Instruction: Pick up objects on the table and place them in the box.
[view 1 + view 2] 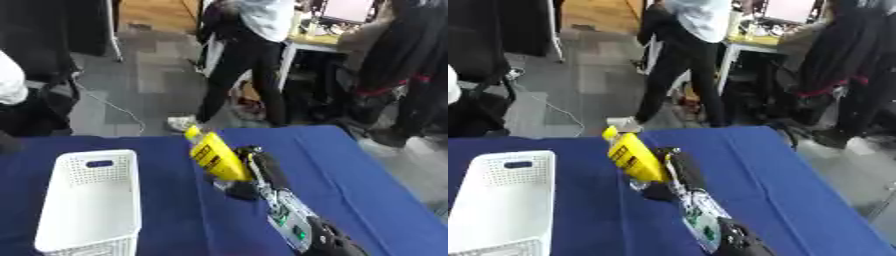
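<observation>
1. Surface: a table covered in a dark blue cloth (367,185), lying slightly askew in both eye views. Its far edge runs just behind the work area.
2. Room: beyond the far edge is grey tiled floor (149,75) with a loose cable across it. People stand there, and a desk sits at far right; none of them touches the table.
3. Box: a white perforated basket (92,200) stands on the left half of the cloth, open side up, its handle slot at the far end.
4. Task item: a yellow bottle-shaped pack (216,156) with dark printing, tilted with its top toward far left, is held above the cloth just right of the basket.
5. Right hand (254,167): fingers curled round the yellow pack; the arm enters from the near right.
6. Open room: bare cloth lies right of the arm, and between basket and pack.
</observation>
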`<action>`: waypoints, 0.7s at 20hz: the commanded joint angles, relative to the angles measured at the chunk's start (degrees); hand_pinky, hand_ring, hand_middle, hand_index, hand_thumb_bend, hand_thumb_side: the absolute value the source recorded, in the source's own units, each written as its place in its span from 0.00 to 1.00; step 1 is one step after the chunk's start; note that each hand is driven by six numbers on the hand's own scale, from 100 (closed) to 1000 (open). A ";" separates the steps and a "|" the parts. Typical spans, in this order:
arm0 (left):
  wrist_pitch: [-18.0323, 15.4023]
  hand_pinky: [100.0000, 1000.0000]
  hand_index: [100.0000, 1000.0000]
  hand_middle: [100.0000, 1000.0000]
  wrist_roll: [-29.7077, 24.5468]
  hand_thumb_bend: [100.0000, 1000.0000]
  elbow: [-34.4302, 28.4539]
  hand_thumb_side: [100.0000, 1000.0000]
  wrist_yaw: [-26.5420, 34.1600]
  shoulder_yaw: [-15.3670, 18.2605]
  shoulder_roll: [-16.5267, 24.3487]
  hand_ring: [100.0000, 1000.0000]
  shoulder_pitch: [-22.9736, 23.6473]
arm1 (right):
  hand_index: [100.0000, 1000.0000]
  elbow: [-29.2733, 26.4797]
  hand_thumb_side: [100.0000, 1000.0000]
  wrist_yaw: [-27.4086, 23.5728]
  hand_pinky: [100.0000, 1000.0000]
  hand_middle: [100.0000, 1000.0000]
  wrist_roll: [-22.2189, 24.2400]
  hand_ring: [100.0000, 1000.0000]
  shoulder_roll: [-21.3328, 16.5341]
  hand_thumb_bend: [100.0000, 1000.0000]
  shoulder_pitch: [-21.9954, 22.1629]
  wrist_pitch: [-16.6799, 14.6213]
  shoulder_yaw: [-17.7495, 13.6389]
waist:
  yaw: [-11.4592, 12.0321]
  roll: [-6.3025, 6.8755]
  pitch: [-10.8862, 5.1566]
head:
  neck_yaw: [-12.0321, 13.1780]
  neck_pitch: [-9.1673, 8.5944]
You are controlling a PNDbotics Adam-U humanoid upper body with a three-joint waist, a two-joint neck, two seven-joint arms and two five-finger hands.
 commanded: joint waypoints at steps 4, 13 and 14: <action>-0.41 0.59 0.82 0.81 0.00 0.12 -0.74 0.80 0.01 0.29 0.36 0.55 -0.79 | 0.17 -9.37 0.59 -4.77 0.00 0.00 -0.58 0.00 -1.29 0.06 -0.21 0.25 0.10 | -0.24 0.48 -0.80 | -0.26 -0.26; -0.57 0.60 0.82 0.80 0.62 0.12 -0.74 0.80 0.12 0.58 0.04 0.55 -1.70 | 0.17 -20.47 0.60 -15.40 0.00 0.00 4.50 0.00 -1.00 0.05 -0.75 -6.72 4.01 | 0.08 0.49 -0.29 | 0.78 -0.57; -0.55 0.60 0.82 0.80 0.71 0.12 -0.74 0.80 0.15 0.63 -0.02 0.55 -1.88 | 0.17 -20.66 0.59 -16.44 0.00 0.00 5.06 0.00 -1.02 0.06 -0.79 -7.71 4.19 | 0.11 0.47 -0.16 | 0.91 -0.70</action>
